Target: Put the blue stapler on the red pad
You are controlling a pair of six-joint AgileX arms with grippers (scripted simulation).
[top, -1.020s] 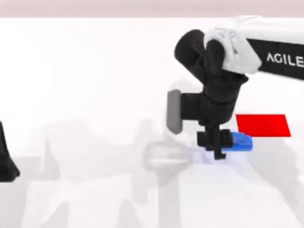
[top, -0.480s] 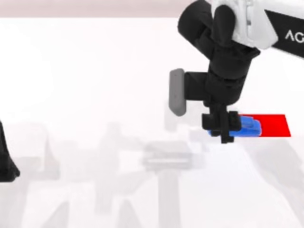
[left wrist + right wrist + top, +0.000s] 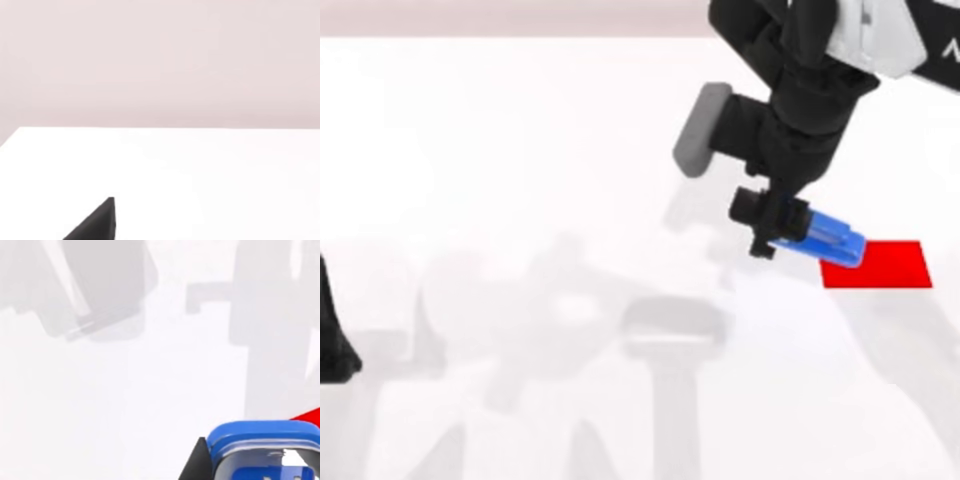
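Note:
My right gripper (image 3: 775,228) is shut on the blue stapler (image 3: 828,238) and holds it above the table, slanted. In the top view the stapler's free end overlaps the far-left corner of the red pad (image 3: 885,266), which lies flat at the right side. The right wrist view shows the stapler's rounded blue end (image 3: 265,447) against a dark fingertip (image 3: 200,465), with a sliver of the red pad (image 3: 310,416) beyond it. My left arm (image 3: 332,340) sits parked at the table's left edge.
The white table (image 3: 520,200) carries only grey shadows of the arms. A grey block on the right arm's wrist (image 3: 698,130) sticks out to the left of the gripper.
The right gripper has lifted the stapler and carried it back and to the right. The stapler has turned slantwise and its end now overlaps the pad's corner. The left arm has not moved.

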